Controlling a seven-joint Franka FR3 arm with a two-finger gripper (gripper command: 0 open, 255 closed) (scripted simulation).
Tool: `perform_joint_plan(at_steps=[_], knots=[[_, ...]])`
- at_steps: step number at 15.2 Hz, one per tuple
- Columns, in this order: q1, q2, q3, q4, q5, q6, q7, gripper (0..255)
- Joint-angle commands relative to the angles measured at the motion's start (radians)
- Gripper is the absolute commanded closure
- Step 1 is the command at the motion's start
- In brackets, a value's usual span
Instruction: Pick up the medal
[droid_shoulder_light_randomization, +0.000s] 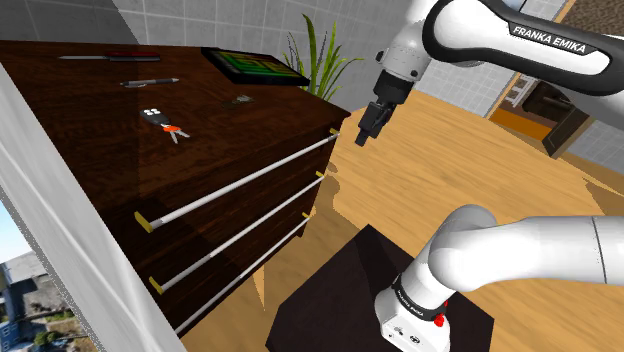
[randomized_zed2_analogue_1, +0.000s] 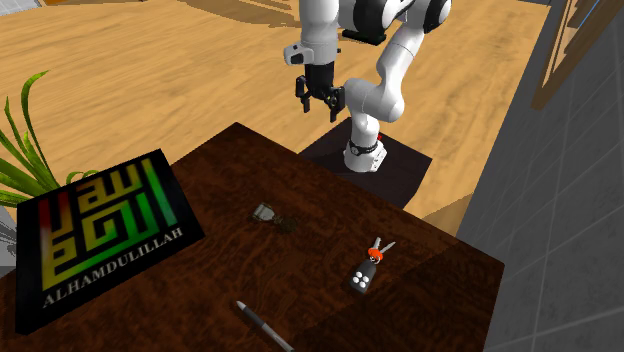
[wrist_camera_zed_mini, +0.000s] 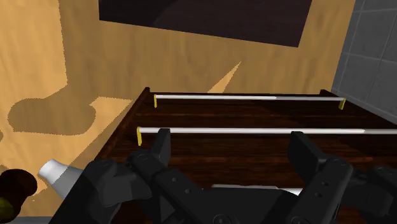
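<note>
Hard to make out the medal (randomized_zed2_analogue_1: 266, 212): small and greyish, its dark ribbon barely separable from the dark dresser top (randomized_zed2_analogue_1: 300, 290), lying between the framed picture (randomized_zed2_analogue_1: 100, 235) and the key fob (randomized_zed2_analogue_1: 363, 275). Well apart from it, beyond the dresser's front edge and above the wooden floor (randomized_zed2_analogue_1: 150, 70), the hand (randomized_zed2_analogue_1: 320, 105), fingers spread wide, clasping nothing. In the wrist view, drawer rails (wrist_camera_zed_mini: 248, 130) just past the fingertips, the nearer one cut off at the edge.

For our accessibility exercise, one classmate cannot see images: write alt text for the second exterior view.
The open black gripper hangs above the floor, beyond the dark wooden top where the small medal lies. A key fob, a pen and a framed sign lie there too.
</note>
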Motion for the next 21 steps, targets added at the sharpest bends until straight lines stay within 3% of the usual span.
perform_joint_plan(at_steps=[1, 11, 21], knots=[[0.000, 0.000, 0.000, 0.000, 0.000, 0.000, 0.000, 0], [0.001, 0.319, 0.171, 0.235, 0.061, 0.123, 0.264, 0], [-0.007, 0.694, 0.303, 0.611, -0.015, 0.146, 0.539, 0]])
